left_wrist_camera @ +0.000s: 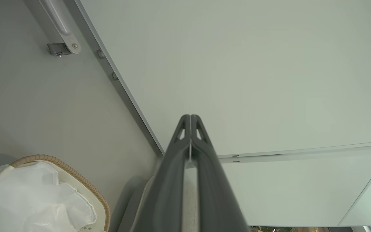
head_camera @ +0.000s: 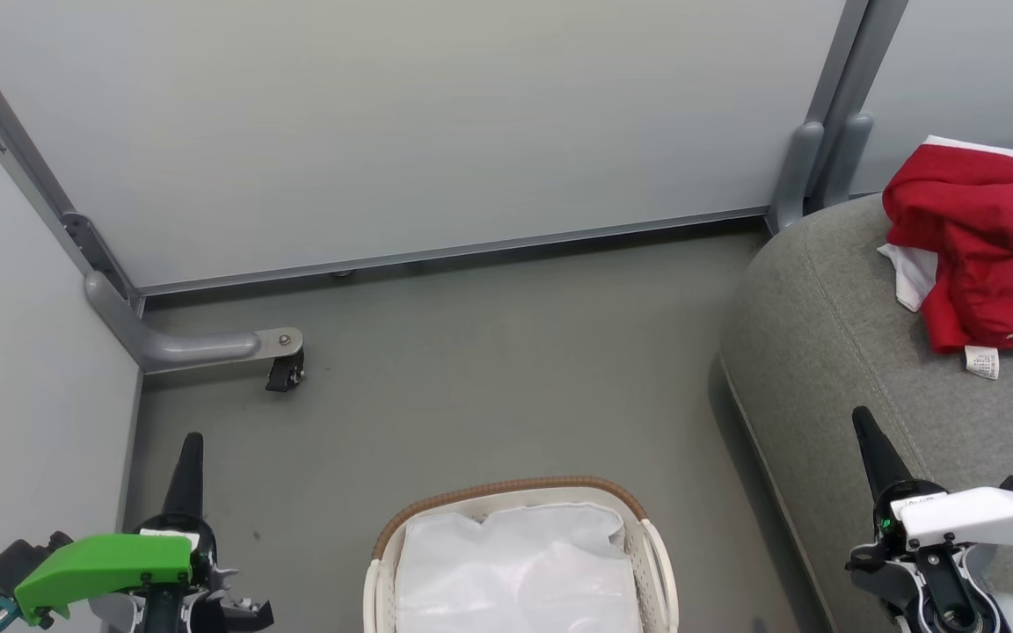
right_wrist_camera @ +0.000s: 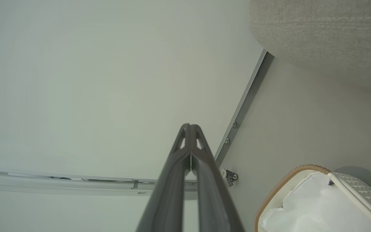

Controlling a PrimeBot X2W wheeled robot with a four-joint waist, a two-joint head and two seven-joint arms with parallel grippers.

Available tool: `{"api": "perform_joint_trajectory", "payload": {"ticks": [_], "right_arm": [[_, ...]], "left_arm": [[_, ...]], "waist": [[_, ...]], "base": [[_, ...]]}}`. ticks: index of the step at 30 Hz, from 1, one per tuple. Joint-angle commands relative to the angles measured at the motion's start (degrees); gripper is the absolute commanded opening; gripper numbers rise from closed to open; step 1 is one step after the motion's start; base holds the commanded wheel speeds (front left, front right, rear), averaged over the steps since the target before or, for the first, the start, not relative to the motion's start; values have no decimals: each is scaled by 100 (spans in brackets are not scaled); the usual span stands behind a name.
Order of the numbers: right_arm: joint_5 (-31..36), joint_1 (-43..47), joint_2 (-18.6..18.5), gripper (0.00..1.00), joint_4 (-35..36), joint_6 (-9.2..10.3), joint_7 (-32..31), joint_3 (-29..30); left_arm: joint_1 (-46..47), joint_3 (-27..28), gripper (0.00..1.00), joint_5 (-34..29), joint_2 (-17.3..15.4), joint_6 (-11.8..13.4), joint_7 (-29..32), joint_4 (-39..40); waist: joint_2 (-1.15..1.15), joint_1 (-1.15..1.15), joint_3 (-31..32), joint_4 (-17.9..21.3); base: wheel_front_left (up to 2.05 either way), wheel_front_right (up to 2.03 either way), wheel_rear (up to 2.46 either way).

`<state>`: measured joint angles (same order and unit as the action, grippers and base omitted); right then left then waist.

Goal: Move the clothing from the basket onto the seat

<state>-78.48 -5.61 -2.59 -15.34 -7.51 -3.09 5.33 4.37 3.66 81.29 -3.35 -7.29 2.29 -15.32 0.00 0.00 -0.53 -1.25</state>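
Soft, even, bright light. A faint shadow edges the dull grey floor beside the large grey fabric seat, just left of the right gripper. Further left, the white fabric basket liner looks nearly washed out. Behind the left gripper a pale metal panel rail bows; that claw's finger bases blur.

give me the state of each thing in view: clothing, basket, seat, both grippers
clothing: crumpled in a heap on the seat
basket: upright on the floor, liner showing inside, no red seen
seat: bears the clothing at its far end
left gripper: shut, empty
right gripper: shut, empty
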Motion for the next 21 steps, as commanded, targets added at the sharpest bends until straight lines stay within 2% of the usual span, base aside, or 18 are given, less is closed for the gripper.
{"api": "perform_joint_trajectory", "payload": {"ticks": [1,21], "right_arm": [[-131,-84,-34,0,53,2,-48,32],[-1058,-82,-43,0,123,3,-276,104]], "left_arm": [[137,34,0,105,-50,-26,27,44],[196,161,0,905,-39,-33,280,122]], "waist": [[0,0,2,5],[0,0,25,88]], "base": [[0,0,0],[0,0,0]]}}
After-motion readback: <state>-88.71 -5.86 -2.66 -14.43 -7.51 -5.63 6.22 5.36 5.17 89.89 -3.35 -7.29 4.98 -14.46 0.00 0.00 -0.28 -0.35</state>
